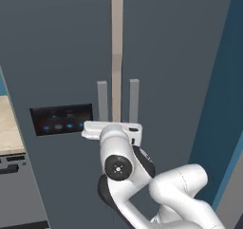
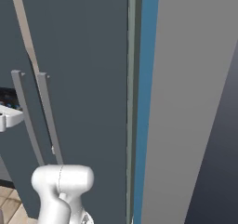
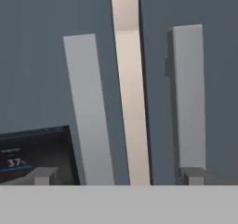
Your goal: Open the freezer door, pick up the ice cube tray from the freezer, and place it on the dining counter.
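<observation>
Freezer door [image 1: 57, 57] is shut, display [image 1: 61, 119] at about 9 o'clock of the arm's hand. Its bar handle [image 1: 102, 101] stands just left of the beige gap; the other door's handle [image 1: 134, 100] sits just right of it.

Fingers [image 3: 118, 175]: spread wide, holding nothing. In hand view the tips sit at 7 and 5 o'clock, straddling both handles and the gap.

Ice tray is presumably inside the freezer behind the closed door, can't confirm.

Risks, imo:
- hand centred on the gap, not the left handle → could close on nothing or grab the wrong door's handle.
- handles close together, a tip may wedge between them.
- weak hold → slips off mid-pull, door stays shut.
</observation>
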Robot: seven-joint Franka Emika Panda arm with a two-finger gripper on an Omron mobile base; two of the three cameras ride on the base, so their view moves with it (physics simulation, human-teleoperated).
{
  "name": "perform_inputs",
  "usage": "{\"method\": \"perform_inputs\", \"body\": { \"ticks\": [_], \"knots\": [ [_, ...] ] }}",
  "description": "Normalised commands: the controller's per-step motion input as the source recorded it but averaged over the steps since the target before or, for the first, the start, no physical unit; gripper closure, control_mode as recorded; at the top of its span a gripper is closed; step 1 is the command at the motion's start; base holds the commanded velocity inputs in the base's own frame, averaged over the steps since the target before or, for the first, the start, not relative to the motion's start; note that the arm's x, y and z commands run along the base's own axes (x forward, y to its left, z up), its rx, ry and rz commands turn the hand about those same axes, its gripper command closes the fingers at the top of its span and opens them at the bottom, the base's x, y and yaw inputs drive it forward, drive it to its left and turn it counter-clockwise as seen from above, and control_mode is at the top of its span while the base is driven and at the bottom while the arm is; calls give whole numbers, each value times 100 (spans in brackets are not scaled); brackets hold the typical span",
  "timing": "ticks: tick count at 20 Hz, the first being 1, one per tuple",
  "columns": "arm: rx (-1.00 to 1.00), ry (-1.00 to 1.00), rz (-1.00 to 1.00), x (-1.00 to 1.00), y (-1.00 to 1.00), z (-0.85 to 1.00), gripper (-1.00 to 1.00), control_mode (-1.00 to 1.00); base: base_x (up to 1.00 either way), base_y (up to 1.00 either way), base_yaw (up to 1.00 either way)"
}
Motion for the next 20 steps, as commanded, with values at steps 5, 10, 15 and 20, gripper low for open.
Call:
{"method": "perform_inputs", "body": {
  "ticks": [5, 10, 15, 20],
  "knots": [
    [0, -8, 0, 32, 9, -17, -100, -100, 0, 0, 0],
    [0, -1, 0, 25, 22, 0, -100, -100, 0, 0, 0],
    [0, 0, 0, 21, 21, 0, -100, -100, 0, 0, 0],
    [0, 0, 0, 16, 3, 0, -100, -100, 0, 0, 0]
  ]
}}
